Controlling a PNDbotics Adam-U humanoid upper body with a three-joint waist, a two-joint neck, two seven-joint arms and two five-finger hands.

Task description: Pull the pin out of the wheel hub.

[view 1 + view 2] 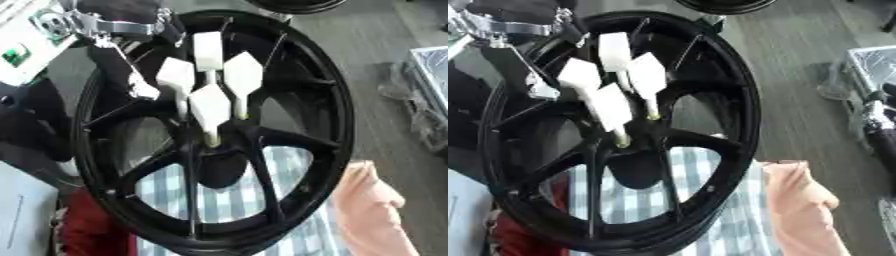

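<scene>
Left eye view shows a black spoked wheel hub [262, 75] filling the frame, standing tilted over a blue-and-white checked cloth [227, 200]. Clustered at its centre, in the upper middle of the frame, are 4 white block-topped pins [210, 107], their thin stems running down into the dark boss where the spokes meet. They look light, rigid and smooth, so the chunky white head is probably the best place to pinch, pulling straight along the stem. From the upper left corner the left hand [140, 85] reaches in, black and silver, its pale tip just beside the leftmost pin; whether its fingers are curled or straight I cannot tell. The right hand appears at the right edge of the right eye view. Where the stems seat, pale collars are visible.
</scene>
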